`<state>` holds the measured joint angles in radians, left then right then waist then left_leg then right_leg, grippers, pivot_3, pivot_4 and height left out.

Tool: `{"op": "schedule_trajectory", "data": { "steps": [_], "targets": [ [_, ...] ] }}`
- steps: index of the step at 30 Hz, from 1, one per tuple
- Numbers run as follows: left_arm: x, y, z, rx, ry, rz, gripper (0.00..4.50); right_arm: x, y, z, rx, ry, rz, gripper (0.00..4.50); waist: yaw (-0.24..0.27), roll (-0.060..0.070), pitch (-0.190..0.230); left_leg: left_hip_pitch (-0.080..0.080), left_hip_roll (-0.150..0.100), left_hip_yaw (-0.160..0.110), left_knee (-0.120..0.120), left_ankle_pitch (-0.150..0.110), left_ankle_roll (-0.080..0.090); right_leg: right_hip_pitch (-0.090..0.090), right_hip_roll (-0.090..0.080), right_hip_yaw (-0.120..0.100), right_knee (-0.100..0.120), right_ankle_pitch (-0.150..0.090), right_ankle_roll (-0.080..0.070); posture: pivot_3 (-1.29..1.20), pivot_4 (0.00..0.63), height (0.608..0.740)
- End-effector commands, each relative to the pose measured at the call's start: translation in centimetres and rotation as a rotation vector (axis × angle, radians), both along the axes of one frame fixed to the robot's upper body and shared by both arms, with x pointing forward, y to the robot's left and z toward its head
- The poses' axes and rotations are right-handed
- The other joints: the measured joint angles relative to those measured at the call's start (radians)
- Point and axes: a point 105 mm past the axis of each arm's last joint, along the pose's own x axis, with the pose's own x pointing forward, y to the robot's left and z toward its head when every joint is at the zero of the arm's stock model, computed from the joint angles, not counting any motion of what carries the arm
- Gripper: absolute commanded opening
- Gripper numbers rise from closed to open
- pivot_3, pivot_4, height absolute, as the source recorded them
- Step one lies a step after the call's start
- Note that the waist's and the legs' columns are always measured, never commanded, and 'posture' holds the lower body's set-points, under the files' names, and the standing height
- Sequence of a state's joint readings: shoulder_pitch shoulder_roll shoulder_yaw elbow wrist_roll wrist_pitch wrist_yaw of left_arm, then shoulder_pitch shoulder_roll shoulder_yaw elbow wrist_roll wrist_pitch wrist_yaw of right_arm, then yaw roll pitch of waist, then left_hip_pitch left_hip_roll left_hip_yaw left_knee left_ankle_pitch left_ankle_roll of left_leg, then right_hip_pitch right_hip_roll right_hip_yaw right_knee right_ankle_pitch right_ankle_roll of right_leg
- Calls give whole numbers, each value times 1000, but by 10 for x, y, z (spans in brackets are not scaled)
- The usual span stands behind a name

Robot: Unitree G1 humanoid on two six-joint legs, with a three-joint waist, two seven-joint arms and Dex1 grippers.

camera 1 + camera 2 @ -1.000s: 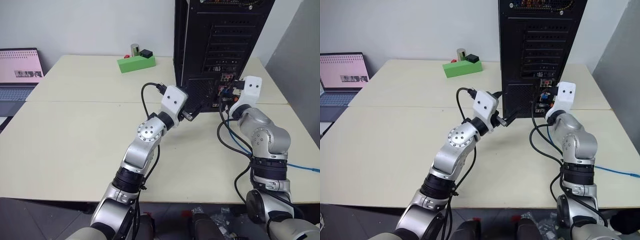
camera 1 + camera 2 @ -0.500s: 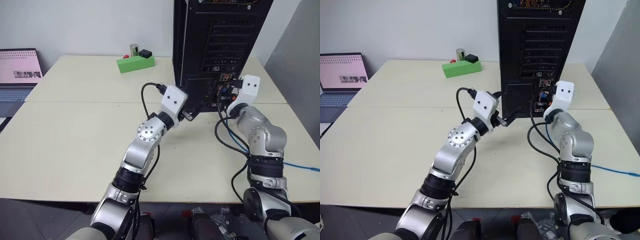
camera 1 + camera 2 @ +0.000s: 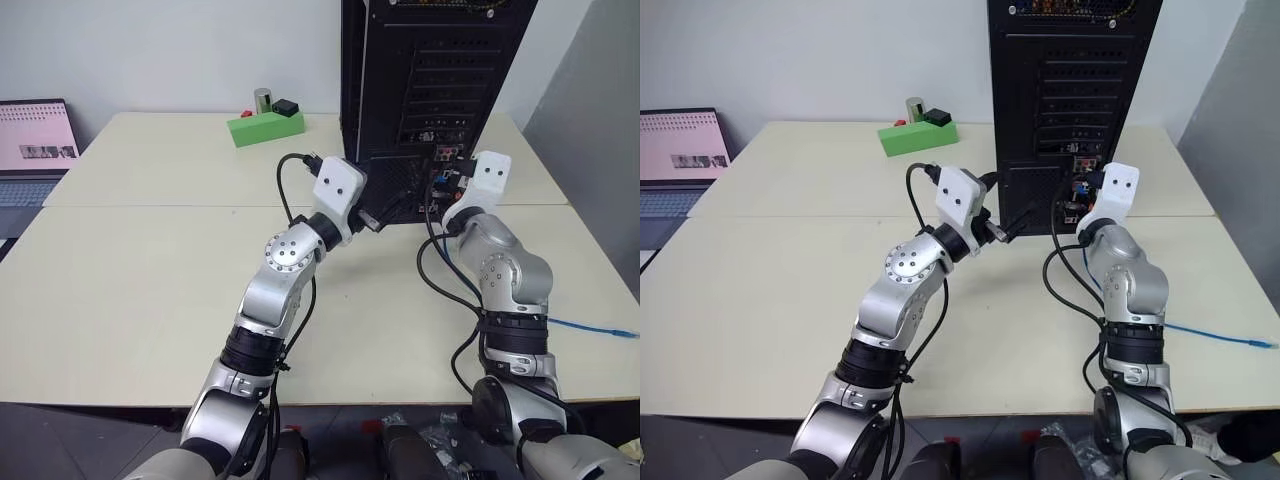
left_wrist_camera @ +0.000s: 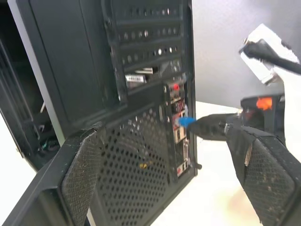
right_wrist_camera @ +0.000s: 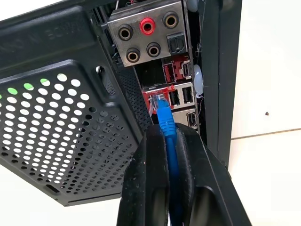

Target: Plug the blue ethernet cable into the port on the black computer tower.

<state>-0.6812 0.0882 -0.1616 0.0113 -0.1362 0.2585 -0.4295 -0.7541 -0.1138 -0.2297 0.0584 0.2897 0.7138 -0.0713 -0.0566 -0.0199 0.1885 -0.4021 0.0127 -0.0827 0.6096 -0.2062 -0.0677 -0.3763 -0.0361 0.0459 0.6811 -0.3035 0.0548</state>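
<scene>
The black computer tower (image 3: pixel 430 90) stands upright at the table's far side, its rear panel facing me. My right gripper (image 5: pixel 168 132) is shut on the blue ethernet cable (image 5: pixel 165 121) just behind its plug. The plug's tip sits at the mouth of a port in the red-edged row, under the round audio sockets; I cannot tell if it is seated. The rest of the cable (image 3: pixel 592 327) trails over the table to the right. My left gripper (image 4: pixel 162 136) is open and holds nothing, pointing at the mesh grille left of the ports.
A green block (image 3: pixel 265 127) with small items on it lies at the back of the table, left of the tower. A laptop (image 3: pixel 35 150) stands at the far left. Black arm cables (image 3: pixel 440 275) loop on the table below the right gripper.
The whole picture has shifted a little to the left. My left gripper has risen a little; the right gripper and the cable keep their places against the tower.
</scene>
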Motion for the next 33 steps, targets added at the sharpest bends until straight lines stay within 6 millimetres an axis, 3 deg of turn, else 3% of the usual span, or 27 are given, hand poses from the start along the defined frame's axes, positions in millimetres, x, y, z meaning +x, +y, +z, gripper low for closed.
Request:
{"op": "schedule_trajectory", "data": {
  "steps": [1, 21, 22, 23, 33],
  "targets": [
    [-5, -2, 15, -19, -44, -35, 4301, 2, 6, 31, -4, -111, 9, 0, -1, 0, 0, 0, 0, 0, 0, 0, 0, 0, 0, 0, 0, 0, 0, 0, 150, 740],
    [-5, -2, 15, -7, -44, -60, 4301, 4, 5, 29, -67, -116, 46, 0, -8, 0, 0, 1, 0, 1, 0, 0, 0, 0, 0, 1, 0, 0, 0, 0, 150, 740],
    [-4, -1, 15, -7, -45, -60, 4327, 3, 4, 27, -74, -112, 50, 672, -8, 0, 0, 0, 0, 1, 0, 0, 0, 0, 0, 1, 0, 0, 0, 0, 150, 740],
    [-4, -1, 16, -6, -46, -59, 4327, 1, 3, 26, -80, -108, 57, 713, -7, 0, 0, 0, 0, 1, 0, 0, 0, 0, 0, 1, 0, 0, 0, 0, 150, 740],
    [0, 3, 17, 20, -51, -67, 4327, -19, -6, 19, -150, -85, 143, 2726, 8, 0, 0, -6, 0, 0, 0, 0, 0, -5, 0, 0, 0, 0, 0, 0, 150, 740]
  ]
}}
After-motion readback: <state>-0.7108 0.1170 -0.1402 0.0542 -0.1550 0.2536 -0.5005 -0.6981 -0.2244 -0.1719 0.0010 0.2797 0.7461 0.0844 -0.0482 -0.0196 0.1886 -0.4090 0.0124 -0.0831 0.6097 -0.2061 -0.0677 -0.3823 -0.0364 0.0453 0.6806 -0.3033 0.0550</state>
